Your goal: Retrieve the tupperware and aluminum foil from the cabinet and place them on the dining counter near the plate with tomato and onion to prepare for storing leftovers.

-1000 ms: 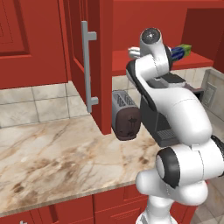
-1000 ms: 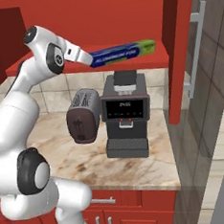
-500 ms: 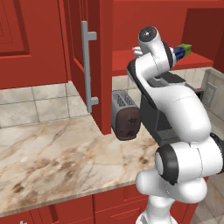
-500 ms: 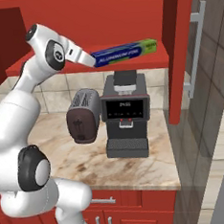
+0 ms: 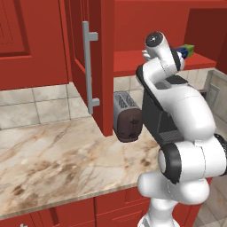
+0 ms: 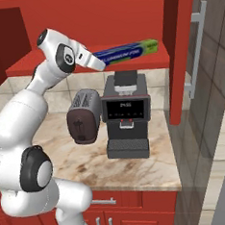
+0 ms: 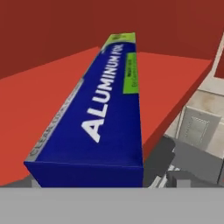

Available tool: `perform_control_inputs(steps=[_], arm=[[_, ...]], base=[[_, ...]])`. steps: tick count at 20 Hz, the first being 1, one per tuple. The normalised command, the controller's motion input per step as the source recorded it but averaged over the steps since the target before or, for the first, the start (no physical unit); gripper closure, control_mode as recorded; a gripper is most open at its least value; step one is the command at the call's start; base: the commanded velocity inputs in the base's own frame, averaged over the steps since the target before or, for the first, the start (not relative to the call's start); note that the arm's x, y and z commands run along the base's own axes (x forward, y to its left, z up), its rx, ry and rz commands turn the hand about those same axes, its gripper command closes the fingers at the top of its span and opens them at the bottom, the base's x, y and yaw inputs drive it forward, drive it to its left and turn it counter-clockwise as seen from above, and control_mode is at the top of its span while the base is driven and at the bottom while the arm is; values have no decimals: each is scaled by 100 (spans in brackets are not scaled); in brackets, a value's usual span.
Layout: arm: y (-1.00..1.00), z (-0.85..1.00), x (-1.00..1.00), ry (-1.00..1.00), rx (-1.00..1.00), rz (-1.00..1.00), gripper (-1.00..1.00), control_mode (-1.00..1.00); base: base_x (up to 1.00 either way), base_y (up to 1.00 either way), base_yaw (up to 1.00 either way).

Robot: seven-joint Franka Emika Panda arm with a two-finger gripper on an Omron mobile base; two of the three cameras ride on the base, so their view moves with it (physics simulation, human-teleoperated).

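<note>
The aluminum foil (image 6: 126,50) is a long dark blue carton with a green end, lying on the red shelf (image 6: 28,64) of the open cabinet (image 5: 95,62). In the hand view the aluminum foil (image 7: 109,100) stretches away from me along the shelf (image 7: 175,83), its near end close to the camera. My gripper (image 6: 99,63) is at the carton's near left end, open, and I cannot tell whether it touches the carton. From the left, just the foil's green tip (image 5: 188,49) and a bit of its blue show past my arm. The tupperware, the plate and the dining counter are out of view.
Below the shelf a dark toaster (image 6: 83,117) and a black coffee machine (image 6: 127,115) stand on a beige marble counter (image 5: 57,155). The cabinet door with its grey bar handle (image 5: 90,73) hangs open to my left. A second open door (image 6: 182,55) is on the right.
My hand has edged a little further along the shelf toward the foil's near end. The carton has shifted slightly to the right.
</note>
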Motion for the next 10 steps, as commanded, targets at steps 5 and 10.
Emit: perform_control_inputs(steps=[5, 10], arm=[[-32, -7, 44, 0, 5, 1, -100, -100], [-7, -37, 26, 0, 1, 6, 100, -100]], base=[[0, 0, 0], [0, 0, 0]])
